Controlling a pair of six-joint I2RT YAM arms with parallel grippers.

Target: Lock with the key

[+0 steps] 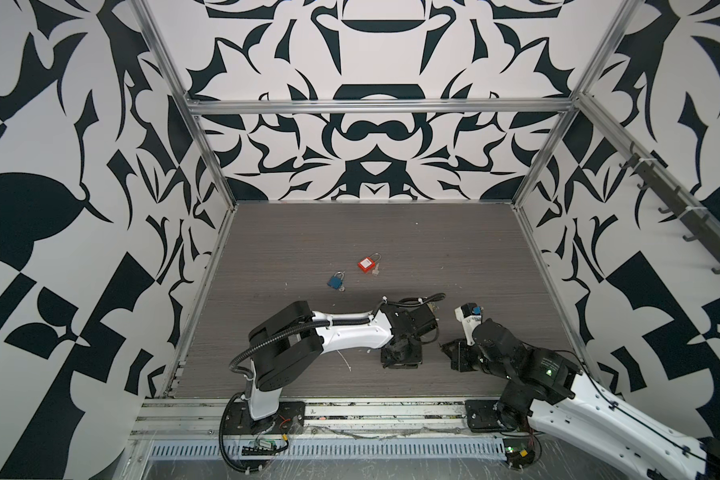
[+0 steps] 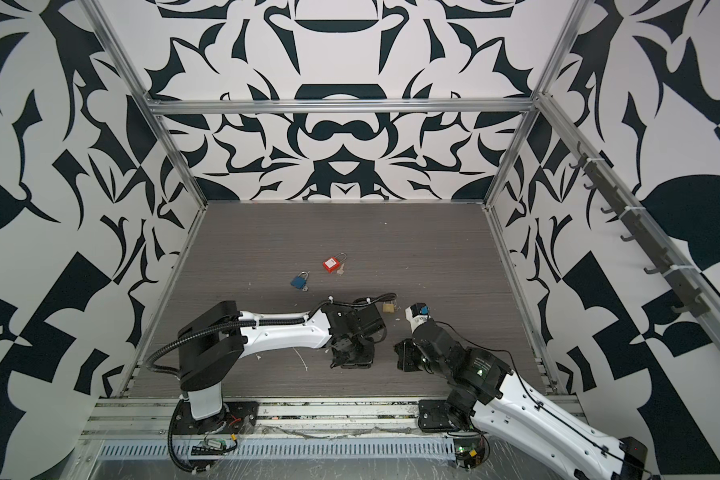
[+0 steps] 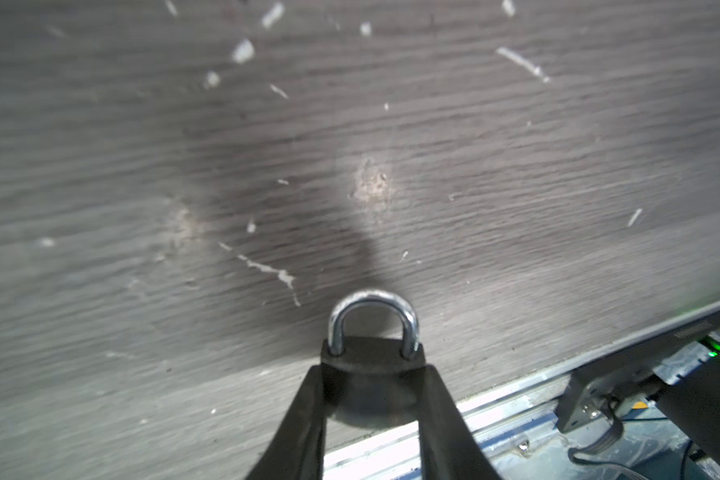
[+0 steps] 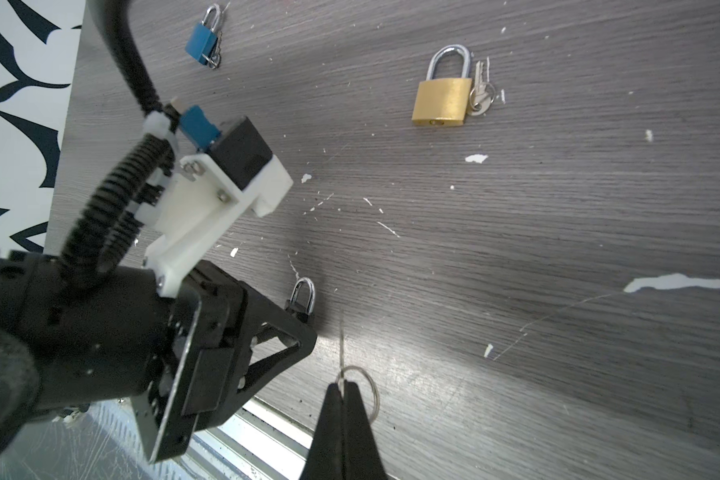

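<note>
Grey wood-grain bench [image 1: 350, 232], boxed in by black-and-white patterned walls [image 1: 59, 166] and aluminium rails [image 1: 375, 106]; white flecks [image 4: 678, 283] scattered over the grain. Top views read as a dial, 12 o'clock at the back wall.

Near the middle: red padlock [image 1: 366, 264], lying flat, with a pale key [image 1: 376, 272] just at its 4 o'clock. Just off its 8 o'clock: blue padlock [image 1: 336, 281], also flat, shackle toward 1 o'clock, small keys [image 4: 214, 56] at its base.

At 4 o'clock from the red one, between the two wrists: brass padlock [image 4: 441, 102], flat, with ringed keys [image 4: 480, 89] touching its side.

Left end effector [image 3: 373, 370]: stands partly open, clamped on the body of a small black padlock [image 3: 371, 353], one finger on each side face. Silver shackle out past the fingertips, both legs into the body. Sits at roughly 6 o'clock from the red padlock, close to the bench's front edge.

Right end effector [image 4: 341, 388]: pinched fully together on the key [image 4: 341, 357], seen edge-on as a thin blade poking out beyond the tips, its wire ring hanging beside them. Sits at 3 o'clock of the left one, near but apart. Key and black padlock not touching.
</note>
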